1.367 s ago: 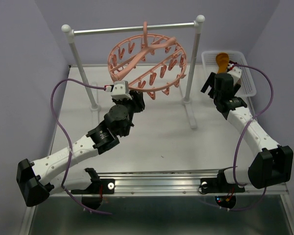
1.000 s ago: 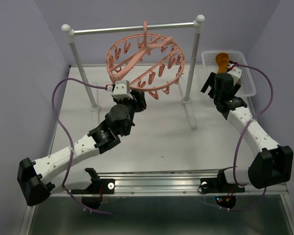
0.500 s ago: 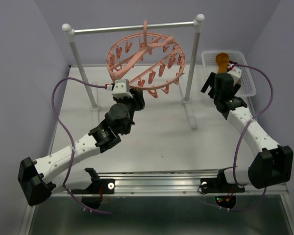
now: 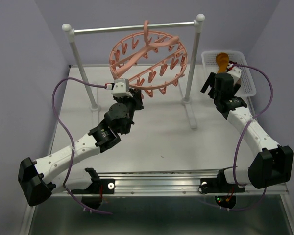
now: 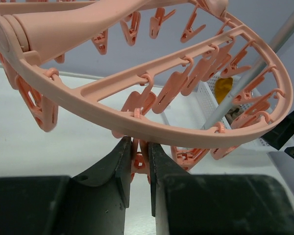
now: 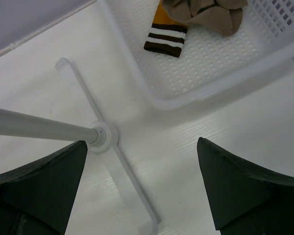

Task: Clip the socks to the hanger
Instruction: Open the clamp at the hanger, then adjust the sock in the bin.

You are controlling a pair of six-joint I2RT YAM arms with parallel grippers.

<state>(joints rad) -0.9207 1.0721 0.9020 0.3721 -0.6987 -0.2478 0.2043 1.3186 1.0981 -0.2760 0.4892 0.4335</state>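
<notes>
The salmon-pink hanger (image 4: 179, 61) hangs by its hook from the metal rail, tilted, with several clips dangling from its ring. My left gripper (image 4: 133, 96) reaches up under the near rim (image 5: 137, 122). Its jaws (image 5: 139, 144) are pressed on both sides of one small clip (image 5: 138, 157). The socks (image 6: 201, 14) lie bunched in the white basket (image 6: 201, 93), brown with a mustard-orange part and a dark and white striped cuff (image 6: 165, 39). My right gripper (image 6: 141, 142) hovers wide open above the table beside the basket, with nothing in it. It is also seen from above (image 4: 213, 86).
The white-posted rail stand (image 4: 134, 28) spans the back of the table. Its right post foot (image 6: 102, 134) lies just below my right gripper, and the post (image 5: 255, 73) stands behind the hanger. The basket (image 4: 250, 85) sits at the far right edge.
My left gripper has stayed at the same height under the hanger and closed from partly open onto a clip. The hanger swung a little right. The right arm has stayed still.
</notes>
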